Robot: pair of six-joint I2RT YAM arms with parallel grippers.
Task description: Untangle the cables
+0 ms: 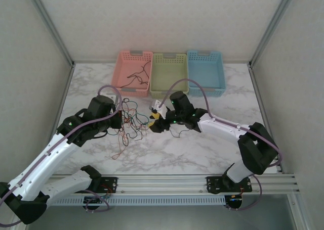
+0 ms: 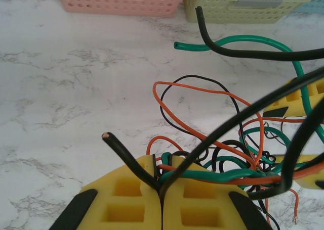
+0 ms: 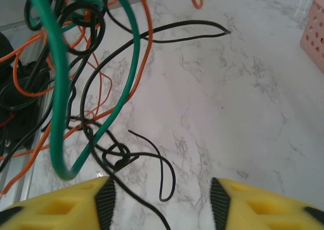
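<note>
Left pincer (image 2: 162, 192) is clamped tight on a black strand of the cables (image 2: 233, 177); the knot of green, orange and black wires spills just ahead and to its right. Right pincer (image 3: 163, 204) stands parted, gripping nothing. The tangle hangs ahead-left of it over the marble surface (image 3: 243, 113), strung lengthwise between both pincers

No readable text, label, brand or number appears anywhere.
</note>
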